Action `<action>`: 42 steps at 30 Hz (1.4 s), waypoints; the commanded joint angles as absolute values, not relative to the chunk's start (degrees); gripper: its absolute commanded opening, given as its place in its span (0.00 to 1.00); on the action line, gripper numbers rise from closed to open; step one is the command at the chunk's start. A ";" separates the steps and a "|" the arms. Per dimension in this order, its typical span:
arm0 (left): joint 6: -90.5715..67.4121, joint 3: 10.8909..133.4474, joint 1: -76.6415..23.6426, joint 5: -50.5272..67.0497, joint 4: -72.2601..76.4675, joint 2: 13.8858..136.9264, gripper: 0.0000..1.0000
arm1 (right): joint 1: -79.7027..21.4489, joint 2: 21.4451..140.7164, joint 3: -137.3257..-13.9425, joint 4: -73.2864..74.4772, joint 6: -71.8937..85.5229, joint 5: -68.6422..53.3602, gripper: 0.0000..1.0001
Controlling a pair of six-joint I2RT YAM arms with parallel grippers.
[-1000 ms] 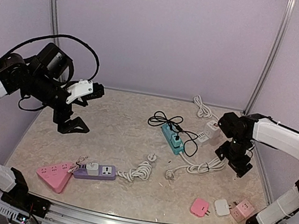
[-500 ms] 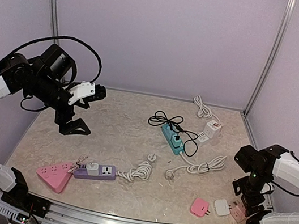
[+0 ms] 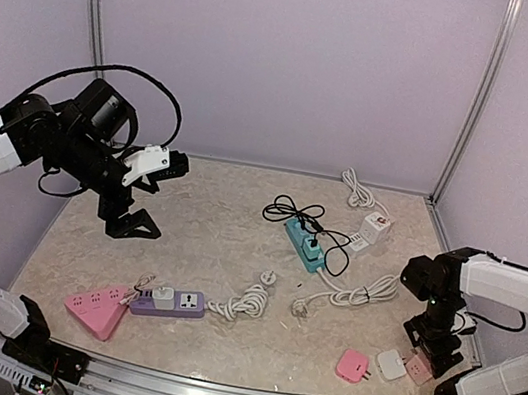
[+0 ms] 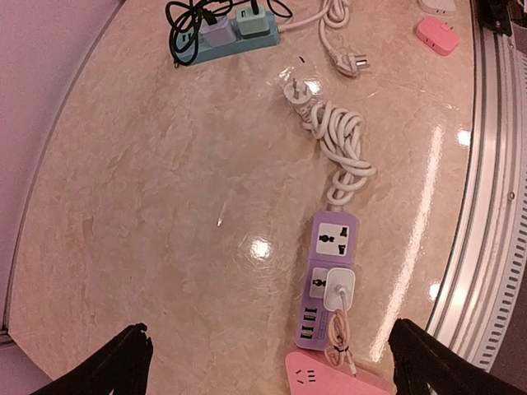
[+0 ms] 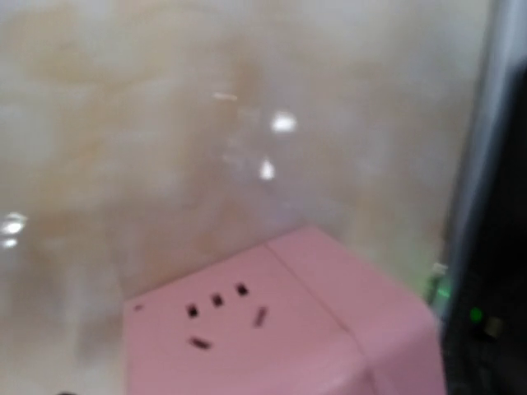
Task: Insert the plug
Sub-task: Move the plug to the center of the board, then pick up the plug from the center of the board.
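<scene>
Approach step: your R gripper (image 3: 435, 348), jaws wide + empty, sits over the pink cube adapter (image 5: 272, 329) at near-right of tabletop (image 3: 215, 250). L gripper (image 3: 130, 223) jaws wide too, parked high. Next: drop straight, pinch its sides.

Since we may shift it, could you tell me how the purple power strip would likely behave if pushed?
The purple power strip looks flat and rigid, so it would probably slide, not tip. Its bundled white cord looks floppy and would likely trail.
</scene>
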State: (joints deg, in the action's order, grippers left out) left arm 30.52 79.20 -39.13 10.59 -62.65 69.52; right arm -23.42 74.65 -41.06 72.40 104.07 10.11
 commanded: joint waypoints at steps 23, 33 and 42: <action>31.87 80.62 -38.07 11.54 -64.59 73.07 0.99 | -25.34 74.61 -54.45 59.95 56.11 22.58 0.99; 32.68 80.00 -36.74 12.93 -64.86 71.52 0.99 | -23.99 67.34 -51.45 54.34 29.27 7.00 1.00; 33.04 79.98 -36.71 13.37 -65.12 70.56 0.99 | -22.83 74.25 -57.82 61.61 24.71 11.05 0.99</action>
State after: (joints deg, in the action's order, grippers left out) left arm 32.34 79.22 -37.08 12.14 -63.99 72.03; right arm -23.38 71.85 -54.28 59.22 28.51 10.79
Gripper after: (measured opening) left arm 0.988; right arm 0.994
